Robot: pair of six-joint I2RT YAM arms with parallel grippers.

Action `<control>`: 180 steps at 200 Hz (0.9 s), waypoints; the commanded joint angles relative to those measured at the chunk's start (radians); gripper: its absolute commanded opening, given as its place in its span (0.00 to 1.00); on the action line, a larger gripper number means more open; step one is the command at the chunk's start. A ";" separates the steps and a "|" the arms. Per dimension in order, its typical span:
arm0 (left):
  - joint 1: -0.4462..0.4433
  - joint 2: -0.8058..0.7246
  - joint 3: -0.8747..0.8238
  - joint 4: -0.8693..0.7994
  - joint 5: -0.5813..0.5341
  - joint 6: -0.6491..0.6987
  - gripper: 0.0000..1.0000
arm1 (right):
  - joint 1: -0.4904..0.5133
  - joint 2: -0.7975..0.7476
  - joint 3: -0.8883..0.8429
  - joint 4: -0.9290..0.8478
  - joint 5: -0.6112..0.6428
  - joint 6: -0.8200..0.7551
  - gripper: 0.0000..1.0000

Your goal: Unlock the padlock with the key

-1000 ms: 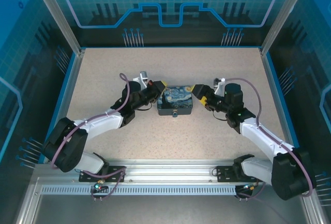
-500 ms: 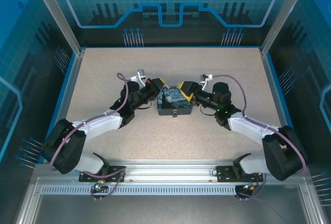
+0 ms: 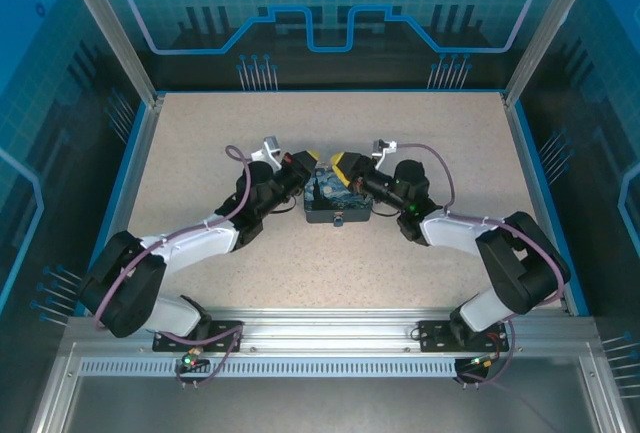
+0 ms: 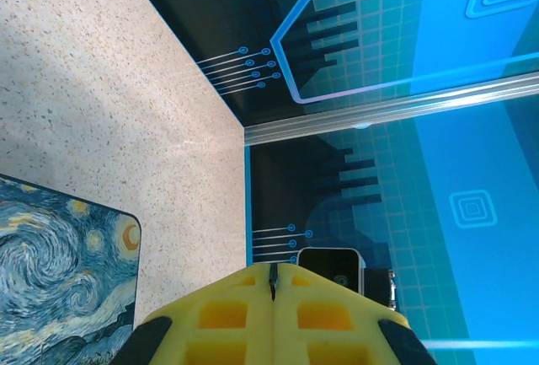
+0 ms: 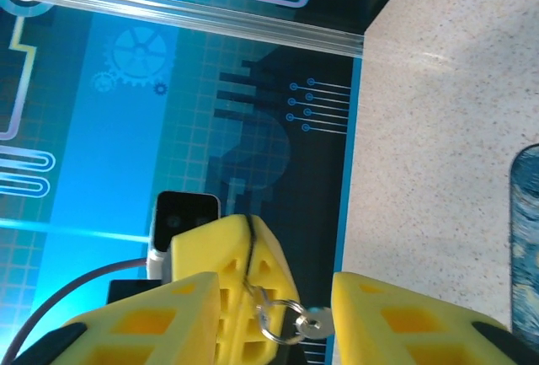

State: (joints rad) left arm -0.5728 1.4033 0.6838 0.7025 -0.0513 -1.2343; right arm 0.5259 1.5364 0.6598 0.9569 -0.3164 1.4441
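Nearest the camera in the top view, the two arms rise from their bases and lean inward over the speckled table (image 3: 200, 133). Between them lies the night-sky printed box (image 3: 335, 201), with the padlock (image 3: 338, 220) sticking out of its near long side, clear of both pincers.

Over the far part of the box the left gripper (image 3: 308, 165) and the right gripper (image 3: 340, 163) meet tip to tip.

In the left wrist view, the left gripper (image 4: 274, 285) has its yellow fingers (image 4: 223, 314) pressed flat together with only a seam between them. The box's swirled lid (image 4: 59, 272) sits low on the left.

From the right wrist, the key (image 5: 250, 255) shows as a thin dark sliver pinched in that seam on the left gripper (image 5: 240, 251). A small wire ring (image 5: 280, 320) hangs from its end.

The right gripper (image 5: 274, 297) stands partly open. Its two yellow fingers (image 5: 404, 319) flank the left gripper's tip and the ring, with a visible gap, and grip nothing. A blue edge of the box (image 5: 526, 238) shows at the right.

Beyond lie bare table and the blue patterned back wall (image 3: 320, 3).
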 commanded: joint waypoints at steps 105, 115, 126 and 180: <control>-0.013 -0.014 0.000 0.036 -0.053 -0.018 0.00 | 0.051 0.076 0.066 0.087 0.017 0.025 0.30; -0.014 -0.015 0.002 0.035 -0.053 -0.017 0.00 | 0.053 0.079 0.065 0.091 0.014 0.027 0.29; -0.014 -0.015 0.003 0.032 -0.054 -0.015 0.00 | 0.055 0.079 0.064 0.088 0.013 0.028 0.27; -0.016 -0.015 0.005 0.028 -0.062 -0.009 0.00 | 0.059 0.080 0.059 0.089 0.012 0.028 0.20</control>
State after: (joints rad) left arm -0.5800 1.4029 0.6834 0.7025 -0.0875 -1.2556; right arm 0.5686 1.6089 0.7006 1.0077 -0.3138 1.4708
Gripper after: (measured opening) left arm 0.044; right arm 0.211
